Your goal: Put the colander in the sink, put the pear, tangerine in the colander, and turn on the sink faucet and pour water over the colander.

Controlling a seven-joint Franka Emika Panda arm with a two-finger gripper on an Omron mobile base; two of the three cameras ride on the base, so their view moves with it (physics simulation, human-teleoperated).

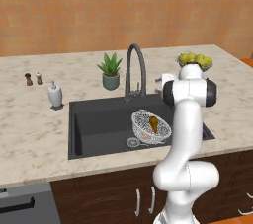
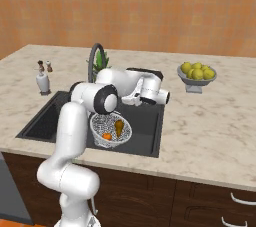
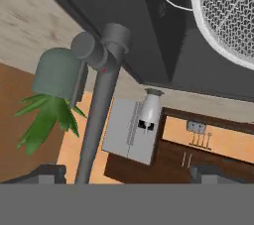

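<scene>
My dark fingertips [image 3: 49, 172] stand wide apart, empty. The tall dark grey gooseneck faucet [image 3: 101, 100] rises at twelve o'clock, its stubby side lever [image 3: 89, 49], I think, at eleven. I should push it squarely. The white wire-mesh colander [image 1: 150, 127] holding fruit sits in the charcoal sink [image 1: 94, 119].

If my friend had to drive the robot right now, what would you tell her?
Gripper: open, holding nothing, pointed at the sink faucet close by its base.
Colander: already in the sink, near the drain.
Pear and tangerine: both inside the colander.
Faucet: no water can be seen running.
Done: colander placed, both fruits in.
Left: turn the faucet on and get the water over the colander. Its spout seems to end left of the colander, so it may need swinging.
</scene>
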